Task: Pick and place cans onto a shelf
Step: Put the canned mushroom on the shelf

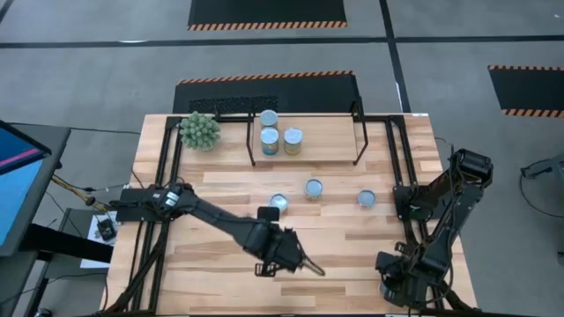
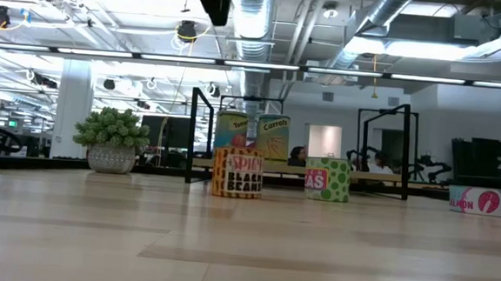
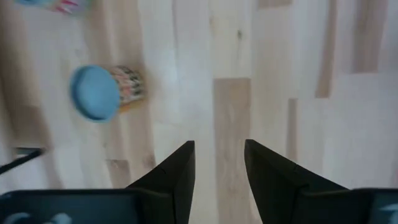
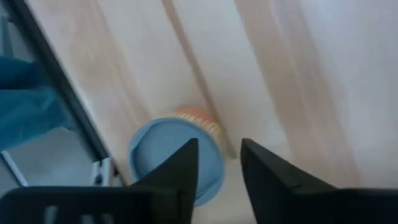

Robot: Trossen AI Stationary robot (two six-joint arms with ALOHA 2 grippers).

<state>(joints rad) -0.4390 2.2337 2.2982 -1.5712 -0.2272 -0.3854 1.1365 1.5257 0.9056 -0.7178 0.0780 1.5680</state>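
Note:
The shelf point(image 1: 304, 132) stands at the table's far middle with three cans point(image 1: 269, 139) on its board. Three more cans stand on the table in front of it: one point(image 1: 279, 204), one point(image 1: 314, 187) and one point(image 1: 367, 199). My left gripper point(image 1: 315, 269) hangs open and empty over bare wood near the front edge point(image 3: 217, 162); a blue-topped can point(image 3: 99, 92) shows off to one side of it. My right gripper point(image 4: 219, 165) is open above another blue-topped can point(image 4: 168, 158) by the table's right frame rail; whether it touches the can I cannot tell.
A green ball plant point(image 1: 199, 130) in a pot stands at the far left, beside the shelf. Black frame rails point(image 1: 401, 167) run along the table's left and right sides. Bare wood lies across the near half of the table point(image 1: 220, 282).

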